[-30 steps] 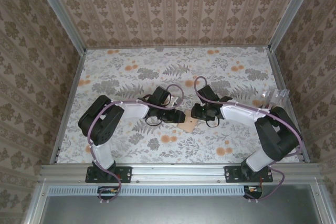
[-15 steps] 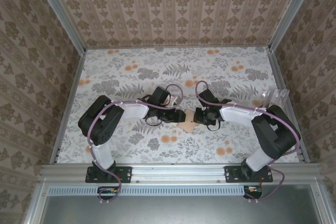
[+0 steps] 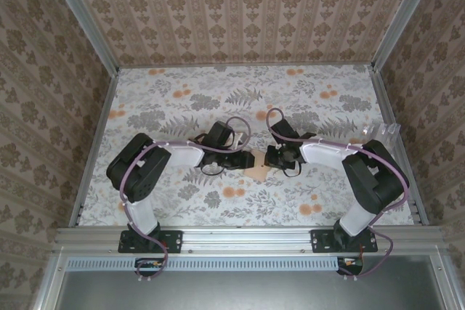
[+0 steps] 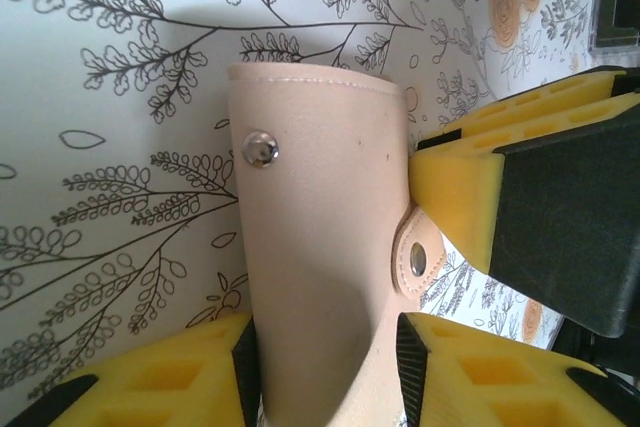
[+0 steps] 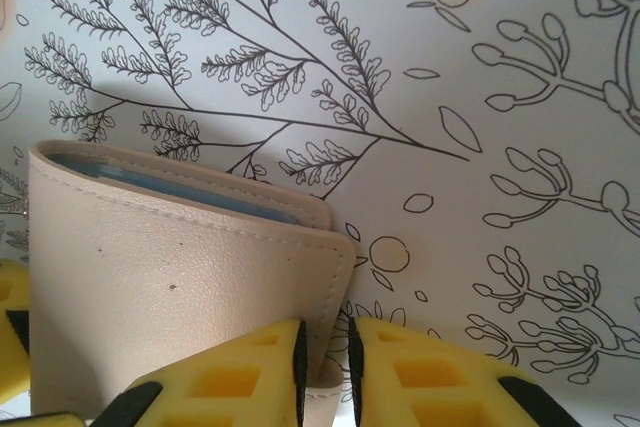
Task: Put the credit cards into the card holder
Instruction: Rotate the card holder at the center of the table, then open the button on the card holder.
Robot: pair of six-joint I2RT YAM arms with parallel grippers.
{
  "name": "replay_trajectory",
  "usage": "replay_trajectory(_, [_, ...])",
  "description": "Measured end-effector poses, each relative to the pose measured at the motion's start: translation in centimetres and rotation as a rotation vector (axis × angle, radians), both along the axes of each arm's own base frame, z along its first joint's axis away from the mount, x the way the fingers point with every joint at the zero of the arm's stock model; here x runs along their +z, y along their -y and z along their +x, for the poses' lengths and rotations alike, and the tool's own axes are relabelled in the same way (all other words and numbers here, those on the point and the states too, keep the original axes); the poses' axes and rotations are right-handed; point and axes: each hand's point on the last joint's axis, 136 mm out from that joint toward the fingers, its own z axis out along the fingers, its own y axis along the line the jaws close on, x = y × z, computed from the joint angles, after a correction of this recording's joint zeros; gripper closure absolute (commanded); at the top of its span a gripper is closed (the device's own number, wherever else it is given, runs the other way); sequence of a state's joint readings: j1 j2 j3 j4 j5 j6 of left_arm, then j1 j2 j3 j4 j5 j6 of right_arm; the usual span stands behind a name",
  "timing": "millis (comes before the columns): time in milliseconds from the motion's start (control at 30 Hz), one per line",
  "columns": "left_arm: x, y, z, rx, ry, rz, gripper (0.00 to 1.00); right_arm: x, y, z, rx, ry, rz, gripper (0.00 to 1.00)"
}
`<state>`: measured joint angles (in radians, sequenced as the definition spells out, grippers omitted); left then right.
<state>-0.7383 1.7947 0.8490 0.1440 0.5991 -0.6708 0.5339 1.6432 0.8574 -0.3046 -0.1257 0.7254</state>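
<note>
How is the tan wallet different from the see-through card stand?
The wallet is solid tan; the card stand is see-through. The wallet lies mid-table, between the left pincer and the right pincer; the card stand sits alone by the right edge. Both rest on the flowery table.

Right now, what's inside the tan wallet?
Between the flaps of the tan wallet, a thin blue edge shows. The folded leather covers the rest, so cards can't be confirmed.
</note>
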Motion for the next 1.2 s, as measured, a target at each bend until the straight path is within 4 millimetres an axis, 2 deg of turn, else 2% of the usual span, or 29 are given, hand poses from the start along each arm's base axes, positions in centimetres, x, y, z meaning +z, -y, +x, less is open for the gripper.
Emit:
replay_trajectory(67, [0.6, 0.0, 0.1, 0.011, 0.015, -0.015, 0.62, 0.1, 0.1, 0.1, 0.005, 0.003, -0.013, 0.77])
replay_trajectory(133, [1.3, 0.0, 0.3, 0.026, 0.027, -0.032, 0.72, 0.3, 0.2, 0.2, 0.008, 0.008, -0.021, 0.76])
replay_trajectory(233, [1.8, 0.1, 0.6, 0.043, 0.042, -0.049, 0.81, 0.4, 0.3, 0.2, 0.009, 0.006, -0.028, 0.74])
replay_trajectory(367, [1.8, 0.1, 0.7, 0.056, 0.043, -0.058, 0.87, 1.1, 0.3, 0.2, 0.009, 0.019, -0.019, 0.69])
replay_trajectory(467, [1.4, -0.1, 0.6, 0.072, 0.035, -0.059, 0.9, 2.3, -0.1, 0.4, 0.007, 0.047, 0.005, 0.64])
replay_trajectory(633, [1.1, -0.3, 0.6, 0.101, 0.025, -0.068, 0.92, 3.6, -1.3, 0.2, 0.01, 0.078, 0.052, 0.59])
replay_trajectory(767, [1.2, -0.2, 0.7, 0.111, 0.025, -0.08, 0.94, 2.8, -2.0, -0.4, 0.021, 0.058, 0.036, 0.56])
replay_trajectory(933, [1.3, -0.2, 0.8, 0.124, 0.022, -0.091, 0.96, 0.8, -2.2, -1.3, 0.043, 0.023, -0.034, 0.55])
replay_trajectory(1033, [0.9, -0.4, 0.7, 0.133, 0.014, -0.082, 0.98, 0.6, -2.3, -1.0, 0.044, 0.027, -0.061, 0.57])
replay_trajectory(1200, [0.9, -0.5, 0.7, 0.14, 0.012, -0.084, 1.0, 0.8, -2.0, -0.7, 0.04, 0.049, -0.117, 0.74])
